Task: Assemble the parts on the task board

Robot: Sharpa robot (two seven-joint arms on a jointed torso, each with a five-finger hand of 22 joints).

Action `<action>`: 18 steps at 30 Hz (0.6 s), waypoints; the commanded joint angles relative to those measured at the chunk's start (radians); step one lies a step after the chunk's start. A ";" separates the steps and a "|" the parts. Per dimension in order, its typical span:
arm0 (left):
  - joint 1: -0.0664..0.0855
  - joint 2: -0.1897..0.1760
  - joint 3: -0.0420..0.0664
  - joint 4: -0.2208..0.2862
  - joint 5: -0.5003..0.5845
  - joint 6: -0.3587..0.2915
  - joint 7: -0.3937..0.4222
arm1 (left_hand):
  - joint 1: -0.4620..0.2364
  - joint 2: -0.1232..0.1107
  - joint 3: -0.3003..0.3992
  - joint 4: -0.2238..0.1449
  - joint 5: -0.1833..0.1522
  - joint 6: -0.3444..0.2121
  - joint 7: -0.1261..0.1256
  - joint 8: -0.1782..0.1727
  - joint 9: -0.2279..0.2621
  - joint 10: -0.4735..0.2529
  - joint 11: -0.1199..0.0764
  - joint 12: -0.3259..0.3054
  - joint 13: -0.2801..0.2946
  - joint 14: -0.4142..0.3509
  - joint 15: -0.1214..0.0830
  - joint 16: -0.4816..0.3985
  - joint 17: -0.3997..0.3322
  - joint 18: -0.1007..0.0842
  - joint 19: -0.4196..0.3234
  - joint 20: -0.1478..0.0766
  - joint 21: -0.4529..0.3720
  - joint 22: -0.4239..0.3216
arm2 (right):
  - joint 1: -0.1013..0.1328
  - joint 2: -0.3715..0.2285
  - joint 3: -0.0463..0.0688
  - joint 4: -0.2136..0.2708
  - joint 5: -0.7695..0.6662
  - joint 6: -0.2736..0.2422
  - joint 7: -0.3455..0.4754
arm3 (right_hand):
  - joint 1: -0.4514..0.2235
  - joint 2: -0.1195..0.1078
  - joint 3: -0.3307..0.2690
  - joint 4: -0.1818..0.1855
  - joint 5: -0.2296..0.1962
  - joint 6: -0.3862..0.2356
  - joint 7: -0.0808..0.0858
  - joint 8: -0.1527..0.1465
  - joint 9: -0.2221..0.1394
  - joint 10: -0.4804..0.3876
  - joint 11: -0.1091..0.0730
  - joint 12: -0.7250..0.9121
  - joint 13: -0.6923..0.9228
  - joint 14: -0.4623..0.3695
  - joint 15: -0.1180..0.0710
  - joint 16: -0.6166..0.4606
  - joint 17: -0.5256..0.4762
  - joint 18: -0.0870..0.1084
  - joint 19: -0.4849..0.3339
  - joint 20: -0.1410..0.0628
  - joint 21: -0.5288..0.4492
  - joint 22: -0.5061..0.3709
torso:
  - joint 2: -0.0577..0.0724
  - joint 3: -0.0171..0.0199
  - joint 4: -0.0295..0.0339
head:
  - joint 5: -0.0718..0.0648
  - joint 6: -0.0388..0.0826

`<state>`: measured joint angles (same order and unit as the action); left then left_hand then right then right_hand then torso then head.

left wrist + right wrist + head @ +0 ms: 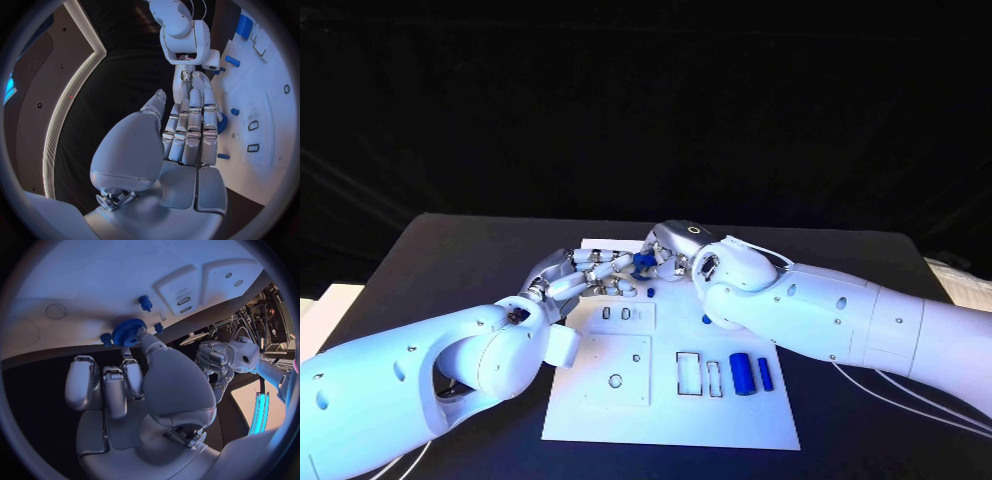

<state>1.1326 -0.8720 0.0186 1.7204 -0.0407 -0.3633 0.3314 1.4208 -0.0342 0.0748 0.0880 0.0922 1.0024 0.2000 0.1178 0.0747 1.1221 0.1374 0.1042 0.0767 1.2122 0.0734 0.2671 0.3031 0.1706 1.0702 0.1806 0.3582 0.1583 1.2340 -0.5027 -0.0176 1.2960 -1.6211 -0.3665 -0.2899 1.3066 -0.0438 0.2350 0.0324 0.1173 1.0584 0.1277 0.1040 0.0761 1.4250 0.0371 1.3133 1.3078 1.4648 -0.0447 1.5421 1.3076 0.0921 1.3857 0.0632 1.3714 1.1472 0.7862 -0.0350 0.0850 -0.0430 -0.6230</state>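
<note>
Head view: both hands at frame centre, over far end of white task board (668,410). Left hand (581,275) enters from lower left, fingers curled inward, tips toward right hand (678,250); nothing visibly in its grasp. Right hand enters from right, fingertips closed round small blue gear (645,262), sitting between the two hands just above board surface.

Right wrist view: blue gear (128,332) pinched at tip of thumb (150,342), against neighbouring finger, upper-left of centre; other fingers (115,385) folded down beside palm, apart from gear. Small blue peg (145,303) upright on board just above gear, not touching. Two more blue bits flank gear, one at (105,339), one at (159,328); cannot tell whether touching the gear. Left hand (215,357) visible right of centre, knuckles bunched, apart from gear.

Left wrist view: left hand (187,135) fingers close together and bent forward, thumb (153,107) alongside; no part seen between them. Right hand (197,82) straight ahead, fingertips well apart.

Head view, lower right of board: two blue cylinders (741,373) and (764,374) lying side by side beside rectangular slots (689,372), well apart from both hands. Small blue pin (651,292) on board below hands.
</note>
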 commanded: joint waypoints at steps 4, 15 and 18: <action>0.001 0.003 0.001 0.000 -0.004 0.021 0.001 | 0.002 0.009 0.002 -0.005 -0.004 -0.003 0.002 -0.005 -0.001 -0.004 0.001 -0.006 0.000 -0.007 0.001 0.001 0.001 0.011 0.002 -0.001 0.005 0.002 | -0.002 0.004 -0.001 -0.003 -0.005 0.001 -0.006 | -0.022 -0.022 -0.012 0.010 0.008 -0.090 0.023 -0.044 -0.005 -0.042 0.022 -0.060 -0.029 0.092 0.026 -0.007 0.199 -0.010 -0.003 0.017 -0.001 -0.004 | 0.000 0.0001 -0.0001 | -0.001 -0.002; 0.001 0.002 0.001 0.000 -0.004 0.023 0.000 | 0.002 0.009 0.002 -0.005 -0.004 -0.003 0.002 -0.005 -0.001 -0.004 0.001 -0.006 0.000 -0.007 0.001 0.001 0.001 0.011 0.002 -0.001 0.005 0.002 | -0.002 0.001 -0.002 -0.009 -0.009 0.004 -0.029 | -0.027 -0.029 -0.027 0.017 0.008 -0.154 0.037 -0.044 -0.009 -0.097 0.036 -0.144 -0.099 0.089 0.039 -0.014 0.186 -0.007 -0.012 0.032 -0.008 -0.018 | 0.000 0.0009 -0.0003 | -0.005 -0.002; 0.001 0.002 0.001 0.000 -0.004 0.023 -0.001 | 0.002 0.009 0.002 -0.005 -0.004 -0.003 0.002 -0.005 -0.001 -0.004 0.001 -0.006 0.000 -0.007 0.001 0.001 0.001 0.011 0.002 -0.001 0.005 0.002 | -0.002 0.000 -0.002 -0.009 -0.009 0.004 -0.031 | -0.024 -0.026 -0.027 0.017 0.010 -0.150 0.036 -0.041 -0.007 -0.097 0.036 -0.143 -0.098 0.089 0.040 -0.014 0.186 -0.007 -0.012 0.033 -0.008 -0.018 | 0.000 0.0007 -0.0006 | -0.007 -0.003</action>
<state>1.1326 -0.8716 0.0187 1.7190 -0.0407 -0.3609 0.3293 1.4208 -0.0342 0.0748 0.0881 0.0922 1.0024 0.2000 0.1179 0.0747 1.1221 0.1374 0.1042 0.0767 1.2122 0.0734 0.2671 0.3030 0.1706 1.0702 0.1806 0.3582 0.1592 1.2328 -0.5031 -0.0191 1.2872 -1.6205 -0.3673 -0.3067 1.2796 -0.0665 0.2151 0.0484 0.1299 0.9125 0.1660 0.0615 0.0674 1.3337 0.0709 1.1732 1.2098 1.4683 -0.0124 1.5326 1.3074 0.0920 1.3732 0.0900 1.3674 1.1300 0.7862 -0.0342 0.0847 -0.0485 -0.6251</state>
